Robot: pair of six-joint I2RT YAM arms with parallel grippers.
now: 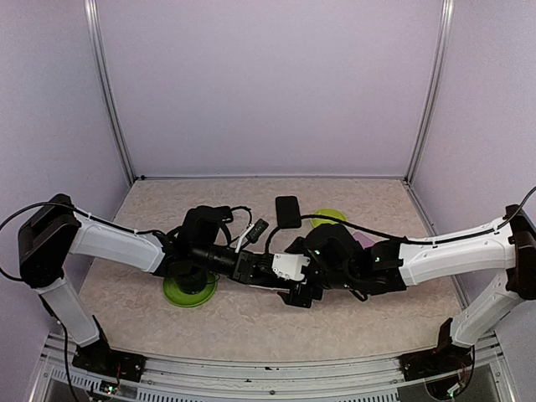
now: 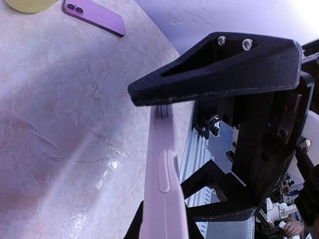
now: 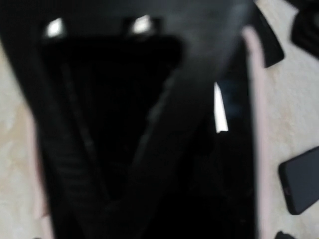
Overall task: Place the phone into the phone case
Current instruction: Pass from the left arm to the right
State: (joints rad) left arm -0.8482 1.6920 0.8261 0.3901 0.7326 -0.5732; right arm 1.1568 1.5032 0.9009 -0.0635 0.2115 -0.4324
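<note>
My left gripper (image 2: 152,164) is clamped on the pink phone case (image 2: 162,199), which sits edge-on with its long axis running 6 to 12. The purple phone (image 2: 94,17) lies flat at 11 o'clock, well apart. I judge it nearer my right gripper (image 1: 306,276), whose jaws are open.

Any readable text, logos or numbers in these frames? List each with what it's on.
None readable in any view.
The purple phone shows a plain back with no legible logo.
The case shows only an unmarked pink edge.
The right wrist view is too blurred to read anything.
</note>
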